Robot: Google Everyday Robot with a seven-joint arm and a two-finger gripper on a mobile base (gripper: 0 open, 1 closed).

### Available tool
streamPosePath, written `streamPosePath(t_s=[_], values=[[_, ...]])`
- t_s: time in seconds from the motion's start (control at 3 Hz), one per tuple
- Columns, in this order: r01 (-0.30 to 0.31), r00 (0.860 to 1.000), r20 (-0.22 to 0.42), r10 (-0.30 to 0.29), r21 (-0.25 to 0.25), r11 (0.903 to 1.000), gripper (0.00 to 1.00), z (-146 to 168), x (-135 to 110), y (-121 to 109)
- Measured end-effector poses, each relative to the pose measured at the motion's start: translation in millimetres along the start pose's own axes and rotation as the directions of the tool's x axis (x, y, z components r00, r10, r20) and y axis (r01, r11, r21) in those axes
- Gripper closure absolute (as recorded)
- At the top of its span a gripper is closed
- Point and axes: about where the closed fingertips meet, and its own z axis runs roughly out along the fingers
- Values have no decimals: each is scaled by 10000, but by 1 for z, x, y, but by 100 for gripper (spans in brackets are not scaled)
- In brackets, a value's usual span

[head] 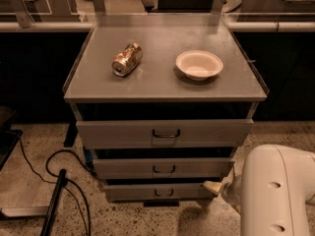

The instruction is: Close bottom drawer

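Observation:
The bottom drawer (133, 192) is the lowest of three grey drawers in a metal cabinet, with a small dark handle (163, 192) at its middle. Its low front panel sits a little behind the middle drawer front (197, 168), with a dark gap above it. My gripper (213, 186) is low at the drawer's right end, its pale tip right at the panel's right edge. The rest of it is hidden behind my white arm (278, 191).
The top drawer front (123, 132) stands out furthest. On the cabinet top (162, 87) lie a crushed can (127, 59) and a white bowl (199, 64). Black cables (69, 178) and a dark pole (53, 205) lie on the speckled floor at left.

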Motion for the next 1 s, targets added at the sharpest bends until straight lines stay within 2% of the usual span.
streamPosePath(t_s=[0.33, 0.67, 1.0], values=[[-1645, 9853, 624, 1591, 951, 9818, 0, -20, -5, -67], [-5468, 8320, 2548, 4928, 2268, 8059, 0, -91, 10, -226], [-6674, 7382, 3476, 5782, 2513, 7010, 0, -127, 12, -277]])
